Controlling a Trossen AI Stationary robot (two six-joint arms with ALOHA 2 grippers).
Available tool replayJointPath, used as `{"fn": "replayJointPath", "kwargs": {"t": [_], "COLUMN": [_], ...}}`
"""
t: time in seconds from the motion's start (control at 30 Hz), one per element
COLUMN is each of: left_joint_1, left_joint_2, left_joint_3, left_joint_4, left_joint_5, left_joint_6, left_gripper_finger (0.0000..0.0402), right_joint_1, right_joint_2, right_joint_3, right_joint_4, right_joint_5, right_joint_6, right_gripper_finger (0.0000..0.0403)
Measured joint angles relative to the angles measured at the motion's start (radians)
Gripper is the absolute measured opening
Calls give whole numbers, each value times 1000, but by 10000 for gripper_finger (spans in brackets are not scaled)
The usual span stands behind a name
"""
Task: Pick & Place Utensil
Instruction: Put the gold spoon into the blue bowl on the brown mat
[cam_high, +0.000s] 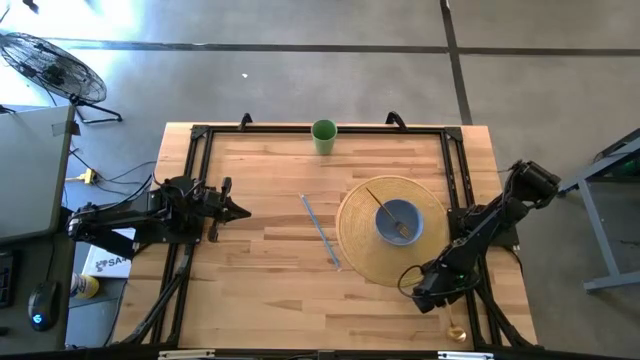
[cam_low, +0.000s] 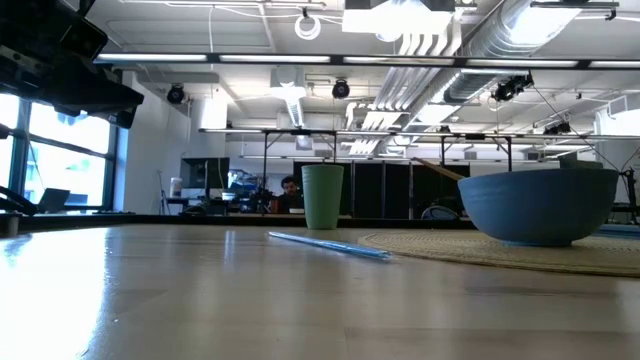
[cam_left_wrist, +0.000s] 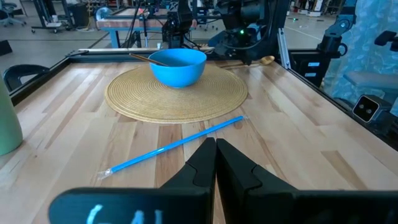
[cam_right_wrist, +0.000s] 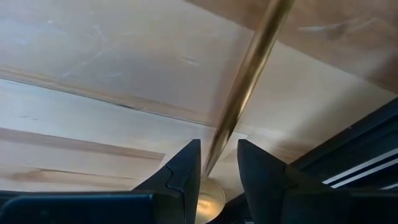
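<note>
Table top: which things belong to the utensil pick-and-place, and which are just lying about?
In the job:
- gold spoon, handle between the right gripper jaws
- blue bowl, a utensil already in it
- woven mat

Lying about:
- green cup
- blue straw
- left gripper, jaws shut, waiting at the table's left edge

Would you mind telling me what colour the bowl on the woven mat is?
The bowl is blue, clearest in the left wrist view.
</note>
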Motion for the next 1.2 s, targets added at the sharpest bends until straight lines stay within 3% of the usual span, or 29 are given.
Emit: {"fn": "replayJointPath", "kwargs": {"t": [0.9,1.2], "left_joint_1": [0,0], "left_joint_2": [0,0], "left_joint_3": [0,0], "left_joint_4": [0,0], "left_joint_5": [0,0], "left_joint_6": [0,0], "left_gripper_finger": [10,10], "right_joint_1": [2,-8], "right_joint_2": [0,1], "right_joint_3": [0,0], "right_joint_4": [-42,-30], "right_joint_5": [60,82], "right_joint_6": [-6,-46], "right_gripper_finger": [97,29]}}
